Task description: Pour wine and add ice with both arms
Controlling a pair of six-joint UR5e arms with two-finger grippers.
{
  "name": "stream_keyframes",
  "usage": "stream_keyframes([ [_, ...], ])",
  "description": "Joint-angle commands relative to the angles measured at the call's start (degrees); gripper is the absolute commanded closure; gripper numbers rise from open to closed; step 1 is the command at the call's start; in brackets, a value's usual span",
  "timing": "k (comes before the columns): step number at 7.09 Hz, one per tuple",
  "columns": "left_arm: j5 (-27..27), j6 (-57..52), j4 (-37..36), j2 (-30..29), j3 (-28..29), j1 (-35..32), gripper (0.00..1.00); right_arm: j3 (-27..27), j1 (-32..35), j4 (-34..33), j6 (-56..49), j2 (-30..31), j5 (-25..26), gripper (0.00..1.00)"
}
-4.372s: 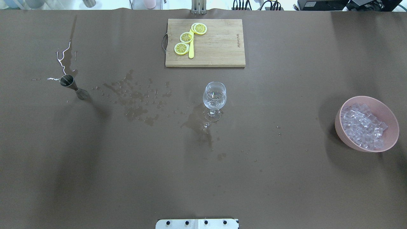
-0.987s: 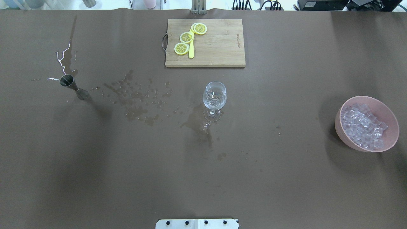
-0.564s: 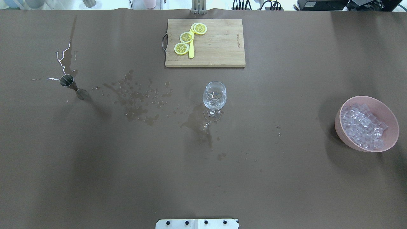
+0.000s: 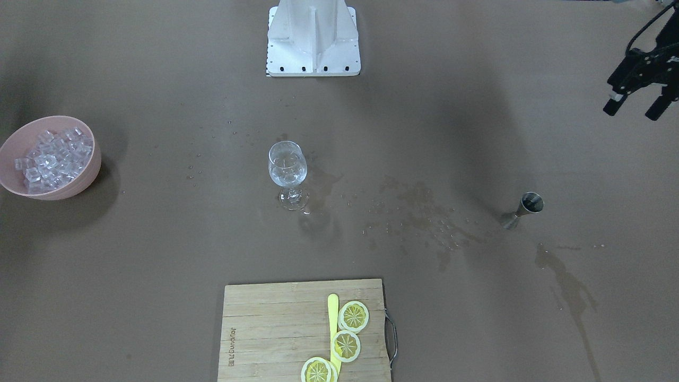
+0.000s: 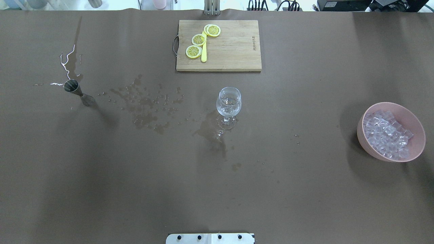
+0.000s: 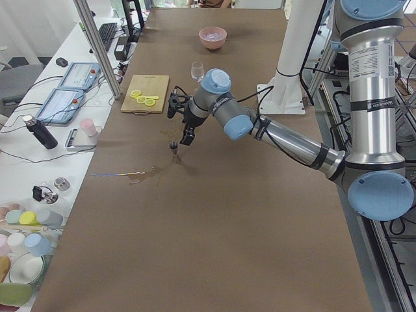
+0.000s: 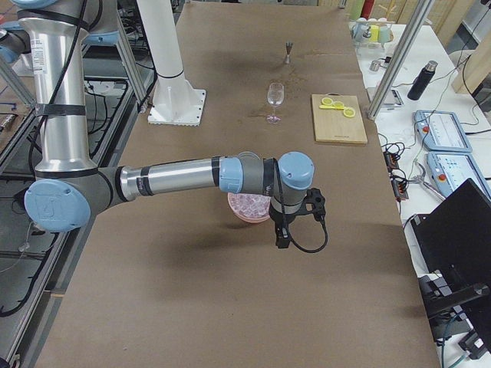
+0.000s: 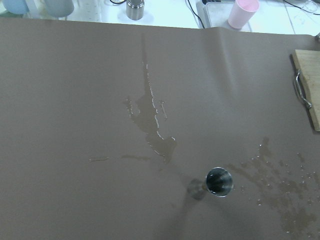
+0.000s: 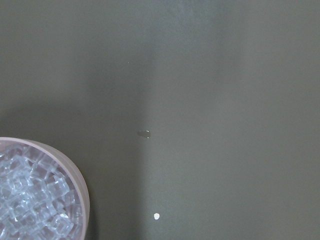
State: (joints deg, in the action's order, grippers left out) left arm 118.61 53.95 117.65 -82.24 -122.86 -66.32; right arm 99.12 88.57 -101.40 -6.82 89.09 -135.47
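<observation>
Over at the table's right edge the ice [image 5: 386, 135] lies heaped in a pink bowl [image 5: 363, 140]. The right gripper [image 7: 285, 234] near it is empty, though I cannot tell how open or closed it stands, while the left gripper [image 4: 634, 107] hangs spread wide and empty above the jigger [image 5: 75, 89] on the left. Those small glassy cubes are probably light, hard and slippery, so I'd pinch a top one across flat faces. The wine [image 5: 229, 102] looks like a little clear liquid in the fragile glass [image 5: 227, 122] mid-table, best steadied by its stem.
</observation>
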Motion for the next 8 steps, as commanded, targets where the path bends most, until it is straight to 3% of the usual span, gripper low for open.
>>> stream_keyframes([
  [1, -21.0, 13.0, 0.5, 3.4, -3.4, 16.1, 0.03, -0.6, -1.3, 0.3, 11.1, 0.0, -1.4, 0.0],
  [4, -50.0, 31.9, -1.0, 5.2, -3.3, 37.3, 0.03, -0.6, -1.3, 0.9, 10.9, 0.8, -1.1, 0.0],
  [6, -64.5, 35.9, -3.6, 4.2, 0.5, 44.9, 0.03, -2.3, -1.8, 2.3, 8.6, 0.0, -0.8, 0.0],
  [8, -72.6, 36.0, -3.7, -3.1, 9.4, 46.5, 0.03, -2.8, -2.9, 2.2, 8.5, -0.5, -1.1, 0.0],
])
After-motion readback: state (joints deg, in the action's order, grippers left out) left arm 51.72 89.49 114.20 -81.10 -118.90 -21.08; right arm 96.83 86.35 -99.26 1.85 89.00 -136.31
